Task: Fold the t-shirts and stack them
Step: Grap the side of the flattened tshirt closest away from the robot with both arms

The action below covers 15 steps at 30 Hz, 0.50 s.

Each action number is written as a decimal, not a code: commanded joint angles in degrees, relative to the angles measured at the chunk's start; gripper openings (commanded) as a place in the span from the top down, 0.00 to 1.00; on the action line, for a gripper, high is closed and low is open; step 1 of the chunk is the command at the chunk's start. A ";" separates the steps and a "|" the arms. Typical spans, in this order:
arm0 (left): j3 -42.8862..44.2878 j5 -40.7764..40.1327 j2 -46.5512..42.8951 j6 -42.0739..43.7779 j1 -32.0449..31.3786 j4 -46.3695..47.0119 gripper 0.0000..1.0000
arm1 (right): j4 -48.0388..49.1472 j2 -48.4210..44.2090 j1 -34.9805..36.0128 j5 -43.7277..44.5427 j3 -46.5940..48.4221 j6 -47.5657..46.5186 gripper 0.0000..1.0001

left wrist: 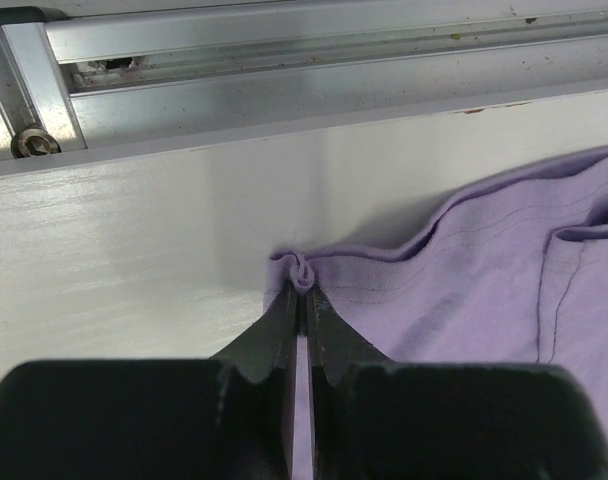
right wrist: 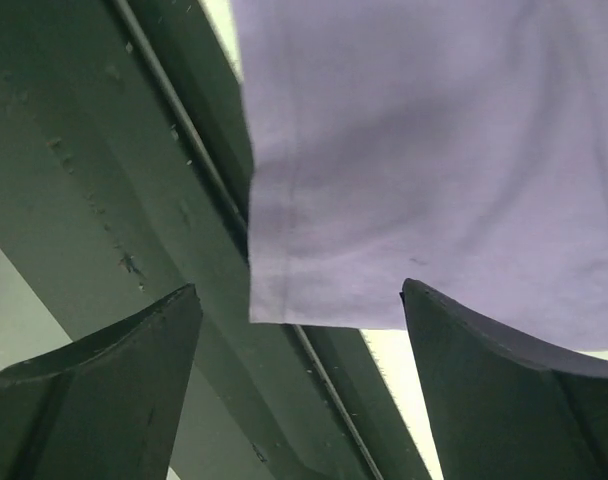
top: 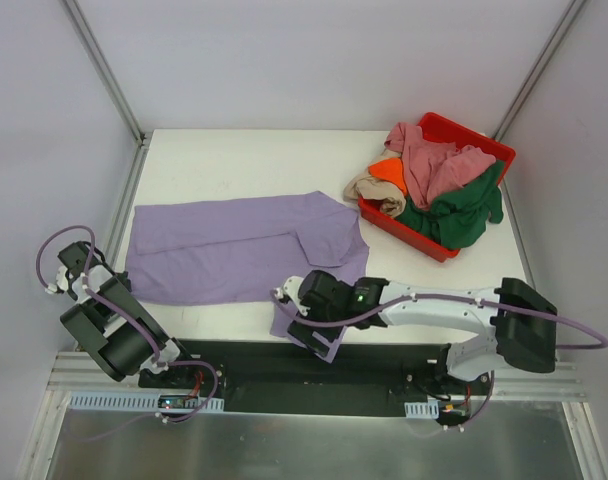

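A lavender t-shirt (top: 234,245) lies spread across the middle of the white table (top: 234,160). One corner hangs over the front edge. My left gripper (top: 119,283) is at the shirt's near left corner. In the left wrist view it (left wrist: 302,290) is shut on a small pinch of the lavender hem (left wrist: 302,268). My right gripper (top: 310,335) is at the front edge, open. In the right wrist view its fingers (right wrist: 134,350) stand wide apart, with the lavender corner (right wrist: 384,150) between and beyond them, not gripped. Pink (top: 436,165), dark green (top: 454,218), orange (top: 389,170) and beige (top: 374,190) shirts lie heaped in the bin.
A red plastic bin (top: 466,130) stands at the back right corner of the table. Aluminium rails (left wrist: 284,60) run along the table's left side. A black base plate (top: 284,375) lies along the front edge between the arm bases.
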 commanded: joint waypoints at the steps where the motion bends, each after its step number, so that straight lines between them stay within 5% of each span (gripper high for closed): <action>1: -1.54 0.97 -0.16 0.04 0.34 -1.77 1.00 | 1.44 1.41 3.64 1.13 -1.84 1.74 0.19; 7: -1.63 2.29 0.19 -0.05 0.43 -1.69 1.00 | -1.11 4.22 6.62 0.51 -2.81 3.06 0.27; 15: -1.54 2.56 0.37 0.13 0.43 -1.33 1.00 | -0.59 6.60 7.24 15.80 -0.35 4.21 0.28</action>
